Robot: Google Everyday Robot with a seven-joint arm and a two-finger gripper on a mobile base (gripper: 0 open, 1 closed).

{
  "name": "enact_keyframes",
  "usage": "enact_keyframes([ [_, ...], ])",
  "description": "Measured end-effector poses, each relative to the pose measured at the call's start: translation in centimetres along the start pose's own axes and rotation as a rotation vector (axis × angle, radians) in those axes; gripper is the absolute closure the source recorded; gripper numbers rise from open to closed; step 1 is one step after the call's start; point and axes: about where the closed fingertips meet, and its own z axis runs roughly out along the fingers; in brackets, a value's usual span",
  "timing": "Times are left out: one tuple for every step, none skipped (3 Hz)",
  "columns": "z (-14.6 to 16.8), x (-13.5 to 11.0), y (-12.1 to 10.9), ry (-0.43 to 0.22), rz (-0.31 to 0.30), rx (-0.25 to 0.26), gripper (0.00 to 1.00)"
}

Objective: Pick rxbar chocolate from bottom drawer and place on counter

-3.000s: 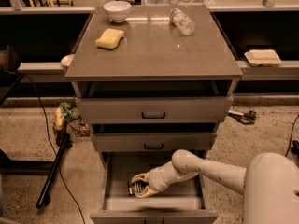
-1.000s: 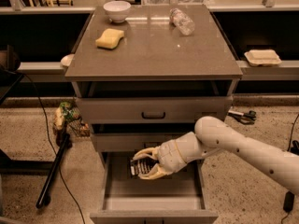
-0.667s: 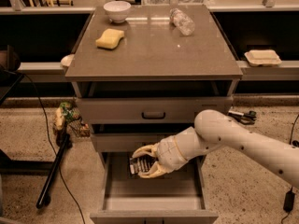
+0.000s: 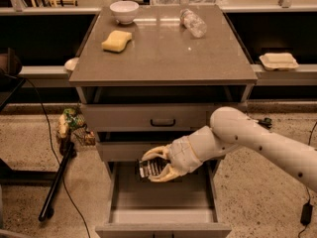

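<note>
My gripper [image 4: 154, 166] is shut on the rxbar chocolate [image 4: 150, 169], a flat black bar with pale printed lines. It holds the bar above the open bottom drawer [image 4: 163, 207], just in front of the middle drawer's front. The white arm reaches in from the right. The counter [image 4: 163, 48] is the glossy grey-brown top of the cabinet, well above the gripper.
On the counter lie a yellow sponge [image 4: 117, 40], a white bowl [image 4: 124, 10] and a clear plastic bottle [image 4: 192, 22] on its side. The top drawer [image 4: 163, 118] is slightly open. A black pole [image 4: 57, 182] and cables stand on the floor at left.
The gripper has lifted the bar out of the bottom drawer, rising and drawing back a little from the drawer's floor.
</note>
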Motion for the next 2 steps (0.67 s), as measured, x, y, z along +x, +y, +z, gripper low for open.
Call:
enact_keyframes([
  [-5.2,-2.1,-1.9,-0.03,0.03,0.011,1.0],
  [-11.1,-4.6,-3.9,-0.018,0.051,0.027,1.0],
])
